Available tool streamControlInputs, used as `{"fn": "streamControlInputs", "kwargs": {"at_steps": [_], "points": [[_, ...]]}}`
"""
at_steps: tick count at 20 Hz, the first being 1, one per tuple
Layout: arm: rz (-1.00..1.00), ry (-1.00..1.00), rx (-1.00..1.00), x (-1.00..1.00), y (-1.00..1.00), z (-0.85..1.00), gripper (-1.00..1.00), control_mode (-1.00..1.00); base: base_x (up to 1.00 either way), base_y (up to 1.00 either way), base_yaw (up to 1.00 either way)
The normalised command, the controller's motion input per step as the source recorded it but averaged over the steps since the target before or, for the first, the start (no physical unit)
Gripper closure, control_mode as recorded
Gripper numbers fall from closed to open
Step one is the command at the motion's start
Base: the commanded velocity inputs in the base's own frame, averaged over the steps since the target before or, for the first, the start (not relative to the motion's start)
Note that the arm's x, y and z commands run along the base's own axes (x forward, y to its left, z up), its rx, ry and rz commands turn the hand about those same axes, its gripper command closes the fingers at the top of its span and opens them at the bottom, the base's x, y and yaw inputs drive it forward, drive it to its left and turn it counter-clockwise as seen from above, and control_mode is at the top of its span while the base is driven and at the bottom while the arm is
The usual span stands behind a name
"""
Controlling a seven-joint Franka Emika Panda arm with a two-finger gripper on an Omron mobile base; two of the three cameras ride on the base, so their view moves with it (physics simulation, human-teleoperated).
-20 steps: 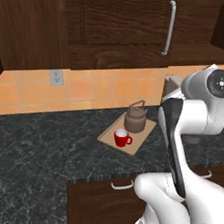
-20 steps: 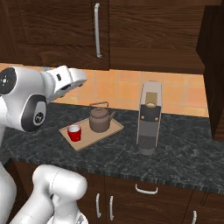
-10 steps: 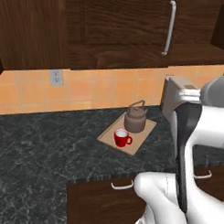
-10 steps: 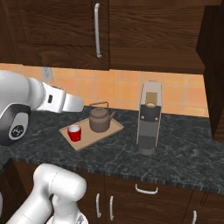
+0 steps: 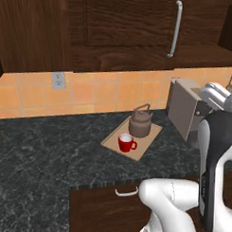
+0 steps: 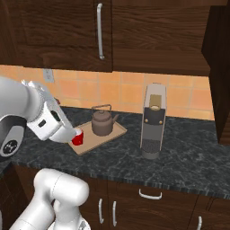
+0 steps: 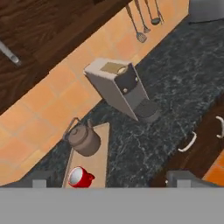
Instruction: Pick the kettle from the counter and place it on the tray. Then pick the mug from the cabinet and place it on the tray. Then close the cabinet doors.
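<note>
The white arm rises from its base, bends at a dark elbow joint and reaches forward. In the hand view the end effector (image 7: 111, 178) looks down with its two small dark fingertips (image 7: 41, 178) set far apart at the lower edge, jaws spread wide with nothing between them. In the right base view, the forearm angles downward.

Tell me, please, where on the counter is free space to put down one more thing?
The counter lies bare left of the tray, under the wall outlet. Another bare strip lies right of the coffee machine. The tray itself is crowded: kettle and mug occupy it.
</note>
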Motion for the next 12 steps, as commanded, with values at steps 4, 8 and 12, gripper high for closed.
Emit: {"fn": "streamControlInputs", "kwargs": {"at_steps": [4, 8, 12], "points": [[-0.38, -0.06, 0.46, -0.20, -0.18, 0.00, -1.00, -1.00, 0.00, 0.00, 0.00], [-0.26, -0.10, 0.43, -0.19, -0.68, 0.00, -1.00, -1.00, 0.00, 0.00, 0.00], [-0.13, -0.10, 0.27, -0.18, -0.81, 0.00, -1.00, -1.00, 0.00, 0.00, 0.00]]}}
